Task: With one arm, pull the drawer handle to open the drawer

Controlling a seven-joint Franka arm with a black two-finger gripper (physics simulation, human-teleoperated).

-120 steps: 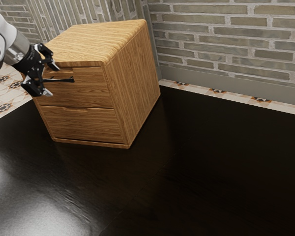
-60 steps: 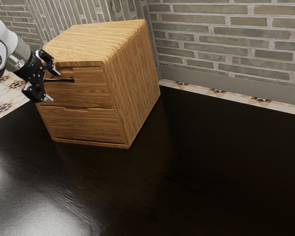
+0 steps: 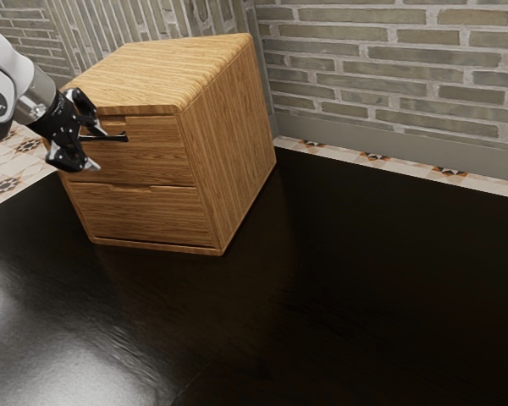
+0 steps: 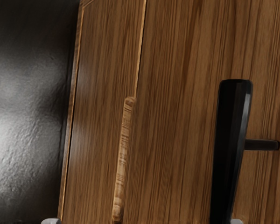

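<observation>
It looked like a room in a home: a grey brick wall (image 3: 389, 59) behind, patterned floor tiles (image 3: 4, 165) (orange and dark motifs), and a wooden drawer cabinet (image 3: 224, 135) on a glossy dark table (image 3: 364, 296).

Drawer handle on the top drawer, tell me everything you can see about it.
The drawer handle is a slim black bar, glossy like metal or plastic, held off the top drawer's wooden front by a short black post. It lies level across the front, toward the exterior view's left. The open gripper has one finger above it and one below. The drawer looks not yet pulled out.
</observation>
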